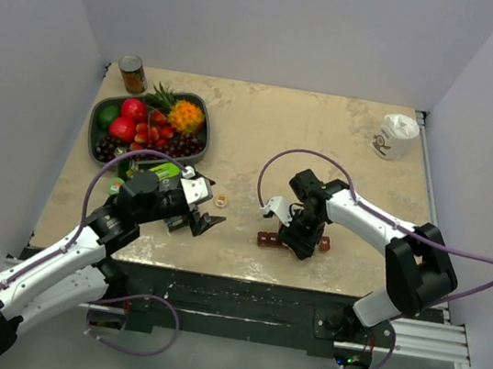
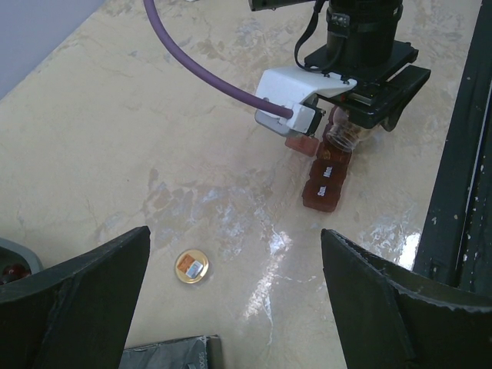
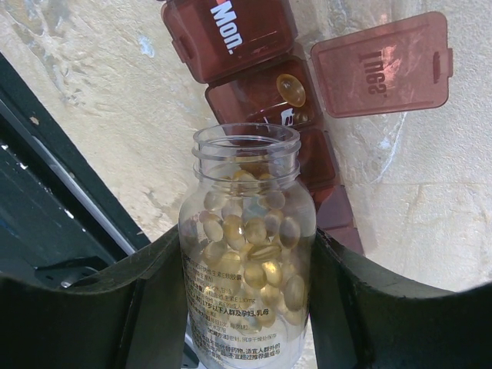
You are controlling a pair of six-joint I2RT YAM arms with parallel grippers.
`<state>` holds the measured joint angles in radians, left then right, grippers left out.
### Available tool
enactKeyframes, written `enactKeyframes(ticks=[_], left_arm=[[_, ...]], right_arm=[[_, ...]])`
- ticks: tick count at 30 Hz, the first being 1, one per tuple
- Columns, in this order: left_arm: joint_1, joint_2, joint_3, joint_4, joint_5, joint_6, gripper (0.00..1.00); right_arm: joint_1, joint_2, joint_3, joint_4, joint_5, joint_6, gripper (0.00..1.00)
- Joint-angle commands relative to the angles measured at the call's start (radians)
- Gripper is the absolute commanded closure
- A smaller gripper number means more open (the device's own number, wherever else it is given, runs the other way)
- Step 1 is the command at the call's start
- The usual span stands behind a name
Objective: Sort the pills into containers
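Right wrist view: pills [image 3: 254, 238], amber softgels, massed inside clear bottle [image 3: 246, 323]; cap off, mouth aimed at containers [image 3: 246, 46]. Bottle clamped between right fingers [image 3: 138, 307]. Containers: red-brown strip on counter [image 1: 326, 150], near front edge, right of centre. "Mon." lid shut, next lid [image 3: 380, 65] flipped open, lone pill [image 3: 290, 88] in that compartment. Left fingers [image 2: 77, 300] spread wide, holding nothing, left of strip. Small gold cap [image 2: 191, 267] on counter between left fingers and strip. Fruit bowl [image 1: 99, 116] and can [image 1: 133, 75] far left; white cup [image 1: 395, 135] far right.

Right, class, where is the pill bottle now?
Right wrist view: the pill bottle is clamped in the right end effector, its open mouth over the red-brown organiser with the Tuesday lid open.
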<state>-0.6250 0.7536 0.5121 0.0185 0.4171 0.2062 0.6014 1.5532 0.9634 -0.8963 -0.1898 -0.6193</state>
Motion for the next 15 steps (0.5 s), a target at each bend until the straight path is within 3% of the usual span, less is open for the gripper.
enactKeyframes(ticks=[1,15], left_arm=[[-0.005,0.000,0.011,0.024,0.025,0.022,0.04],[-0.008,0.003,0.009,0.024,0.025,0.024,0.04]], right_arm=[[0.005,0.001,0.035,-0.026,0.012,0.015,0.88],[0.006,-0.025,0.031,-0.015,0.004,0.012,0.88]])
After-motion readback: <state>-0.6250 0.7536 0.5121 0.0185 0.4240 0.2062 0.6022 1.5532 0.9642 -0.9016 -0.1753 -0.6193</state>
